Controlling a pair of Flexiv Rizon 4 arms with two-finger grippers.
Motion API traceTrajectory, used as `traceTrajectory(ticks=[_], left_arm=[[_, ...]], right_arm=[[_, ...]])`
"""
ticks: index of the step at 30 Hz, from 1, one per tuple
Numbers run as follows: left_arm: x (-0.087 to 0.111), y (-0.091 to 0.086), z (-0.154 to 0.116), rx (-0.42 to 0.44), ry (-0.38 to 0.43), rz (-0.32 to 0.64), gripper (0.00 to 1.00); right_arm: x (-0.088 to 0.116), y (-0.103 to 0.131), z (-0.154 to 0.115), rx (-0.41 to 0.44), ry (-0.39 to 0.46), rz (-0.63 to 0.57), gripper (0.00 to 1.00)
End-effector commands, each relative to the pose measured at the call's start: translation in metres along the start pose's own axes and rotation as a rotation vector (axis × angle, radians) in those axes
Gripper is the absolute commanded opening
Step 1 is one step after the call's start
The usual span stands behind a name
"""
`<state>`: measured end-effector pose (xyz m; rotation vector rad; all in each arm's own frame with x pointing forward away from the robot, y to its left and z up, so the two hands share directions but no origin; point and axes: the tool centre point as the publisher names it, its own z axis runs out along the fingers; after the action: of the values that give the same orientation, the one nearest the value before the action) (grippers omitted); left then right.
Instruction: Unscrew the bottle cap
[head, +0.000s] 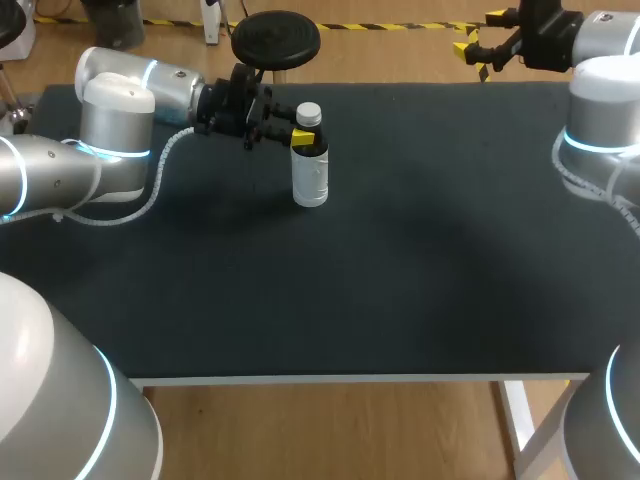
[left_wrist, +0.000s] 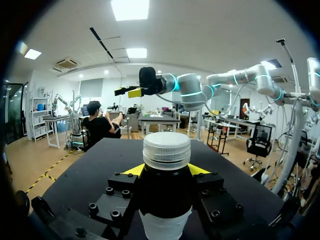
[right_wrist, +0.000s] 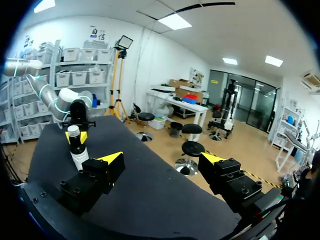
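On the dark surface (head: 420, 260) the bottle (head: 310, 178) stands upright, its white ribbed cap (head: 309, 114) on. Judged: small plastic bottle, light, stiff; the smooth label is likely slippery, while the ribs give purchase. Best hold: body clamped, cap taken from above. My left gripper (head: 303, 140) is narrow, both fingers pressing the bottle's dark shoulder just below the cap. My right gripper (head: 480, 35) is spread wide, empty, well apart from the bottle.

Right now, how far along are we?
Done: the left gripper is shut on the upright bottle below its neck. In hand: that hold only; the cap is still on. Left: the right gripper, open and far off, must unscrew it.
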<state>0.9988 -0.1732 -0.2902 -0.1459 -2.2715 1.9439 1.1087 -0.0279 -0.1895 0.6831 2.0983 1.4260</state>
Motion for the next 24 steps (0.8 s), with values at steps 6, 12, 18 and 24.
traceTrajectory(ticks=[6,12,18,24], left_arm=[[0.0,0.001,0.0,-0.001,0.0,0.0,0.0],[0.0,0.001,0.0,-0.001,0.0,0.0,0.0],[0.0,0.001,0.0,-0.001,0.0,0.0,0.0],[0.0,0.001,0.0,-0.001,0.0,0.0,0.0]], right_arm=[[-0.002,0.0,0.017,-0.029,0.233,-0.003,1.0],[0.014,0.0,0.025,-0.031,0.353,-0.043,1.0],[0.034,0.003,0.041,-0.026,0.421,-0.091,1.0],[0.046,0.004,0.058,-0.048,0.478,-0.083,1.0]])
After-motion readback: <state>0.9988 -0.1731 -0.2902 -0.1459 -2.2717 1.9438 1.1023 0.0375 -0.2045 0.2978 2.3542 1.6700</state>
